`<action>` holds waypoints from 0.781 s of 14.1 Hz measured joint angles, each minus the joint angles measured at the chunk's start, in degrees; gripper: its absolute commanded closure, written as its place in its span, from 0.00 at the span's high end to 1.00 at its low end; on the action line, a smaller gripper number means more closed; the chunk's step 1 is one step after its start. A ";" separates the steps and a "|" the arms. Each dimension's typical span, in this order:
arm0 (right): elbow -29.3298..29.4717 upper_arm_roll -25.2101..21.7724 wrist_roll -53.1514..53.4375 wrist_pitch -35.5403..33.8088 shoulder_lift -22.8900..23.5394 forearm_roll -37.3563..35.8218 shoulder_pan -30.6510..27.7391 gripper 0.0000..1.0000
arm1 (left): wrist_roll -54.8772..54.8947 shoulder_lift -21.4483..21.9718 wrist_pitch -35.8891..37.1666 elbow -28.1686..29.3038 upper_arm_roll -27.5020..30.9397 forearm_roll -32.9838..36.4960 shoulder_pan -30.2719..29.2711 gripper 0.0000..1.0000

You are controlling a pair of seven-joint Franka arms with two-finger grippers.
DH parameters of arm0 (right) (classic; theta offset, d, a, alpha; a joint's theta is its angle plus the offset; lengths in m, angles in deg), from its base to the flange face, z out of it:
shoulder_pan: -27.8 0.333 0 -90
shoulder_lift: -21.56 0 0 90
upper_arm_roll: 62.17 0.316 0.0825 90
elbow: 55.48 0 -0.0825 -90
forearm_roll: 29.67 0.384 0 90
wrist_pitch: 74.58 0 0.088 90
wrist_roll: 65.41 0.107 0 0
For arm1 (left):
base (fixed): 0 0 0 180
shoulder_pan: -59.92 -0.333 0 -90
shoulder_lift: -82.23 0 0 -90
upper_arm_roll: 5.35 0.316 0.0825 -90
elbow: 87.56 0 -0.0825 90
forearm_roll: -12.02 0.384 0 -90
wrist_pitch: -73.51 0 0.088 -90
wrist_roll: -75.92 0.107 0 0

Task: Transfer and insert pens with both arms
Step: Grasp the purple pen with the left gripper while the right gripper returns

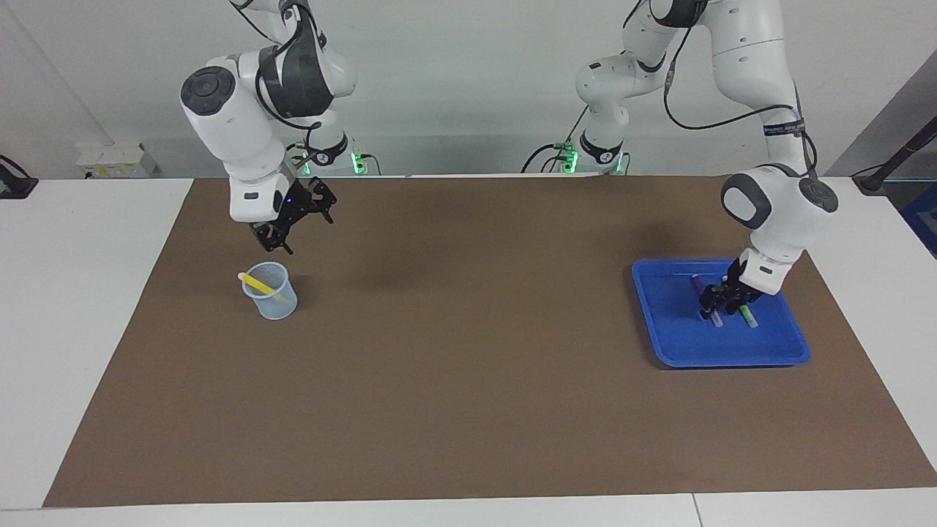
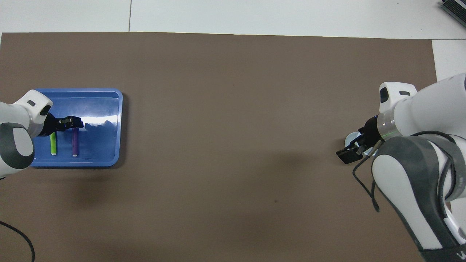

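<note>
Yellow pen [image 1: 258, 283]: leaning in clear cup [image 1: 271, 295], right arm's end of desk [image 1: 454, 380].
Purple pen [image 2: 75, 141], green pen [image 2: 53, 143]: flat in blue tray [image 2: 105, 127], side by side.
Right gripper [image 1: 287, 230]: raised above cup, fingers apart, empty.
Left gripper [image 1: 721, 300]: down over purple pen; grip cannot tell.

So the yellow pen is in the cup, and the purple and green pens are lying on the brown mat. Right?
Not quite. The yellow pen is in the cup, but the purple pen and the green pen lie in the blue tray, not on the brown mat. The overhead view shows it.
</note>
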 measured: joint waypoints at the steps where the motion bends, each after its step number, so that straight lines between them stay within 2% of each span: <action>1: 0.01 0.29 3.32 -0.17 -0.07 1.65 0.06 1.00 | 0.00 0.00 0.72 0.01 0.00 0.00 0.00 0.63; 4: 0.06 2.65 16.39 -0.21 -0.14 6.86 0.01 1.00 | -0.03 0.07 1.59 -0.03 0.15 0.10 -0.03 0.57; 6: 0.17 4.88 25.35 0.05 -0.17 9.73 0.07 1.00 | -0.03 0.07 1.70 -0.05 0.14 0.11 -0.03 0.43; 7: 0.23 5.59 29.05 0.41 -0.19 10.91 0.09 1.00 | -0.03 0.16 1.71 -0.07 0.36 0.43 -0.07 0.32; 9: 0.38 5.99 33.23 0.58 -0.21 12.56 0.08 1.00 | -0.03 0.27 1.93 -0.07 0.53 0.51 -0.18 0.16; 10: 0.40 5.98 34.43 0.60 -0.21 13.62 0.01 1.00 | -0.03 0.30 1.97 -0.07 0.61 0.58 -0.19 0.04; 11: 0.42 5.96 35.80 0.78 -0.21 14.37 -0.05 1.00 | -0.03 0.35 2.20 -0.07 0.74 0.59 -0.22 0.00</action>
